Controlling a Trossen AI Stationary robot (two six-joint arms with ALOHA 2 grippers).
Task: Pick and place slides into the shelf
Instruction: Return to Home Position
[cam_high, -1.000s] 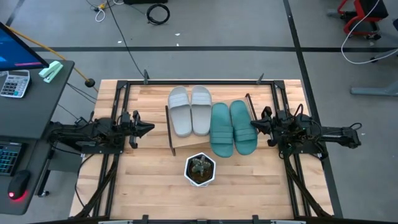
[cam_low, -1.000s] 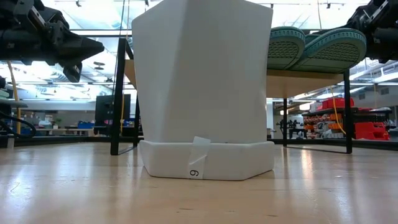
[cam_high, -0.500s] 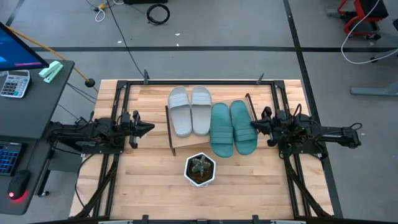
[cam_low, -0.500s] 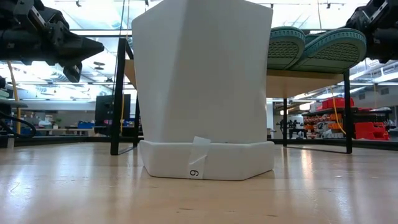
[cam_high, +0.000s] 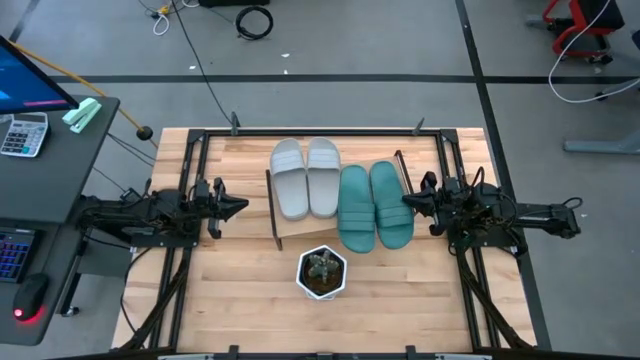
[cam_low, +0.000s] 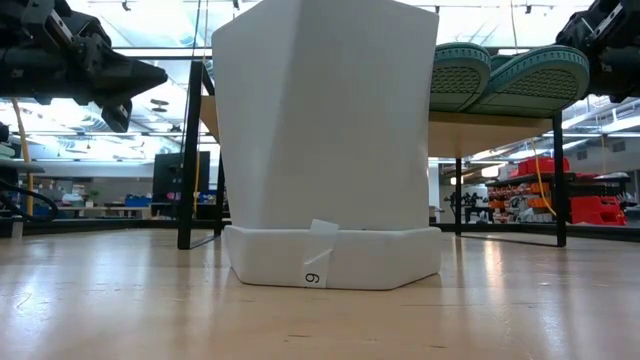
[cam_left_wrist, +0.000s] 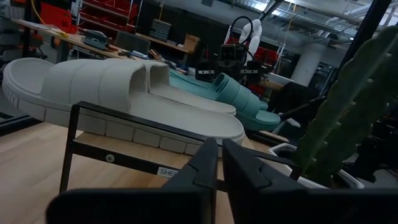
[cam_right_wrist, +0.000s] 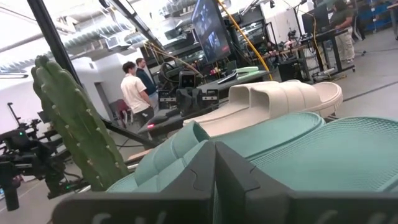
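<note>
Finds left gripper (cam_high: 238, 206) pressed together, empty, parked just left of shelf (cam_high: 295, 232). Finds right gripper (cam_high: 408, 200) likewise closed on nothing, beside teal slides (cam_high: 375, 205). Records grey slides (cam_high: 307, 178) and teal slides side by side on shelf. Detects no shift in either arm over the last second. Judges placing complete, homing all but settled.
</note>
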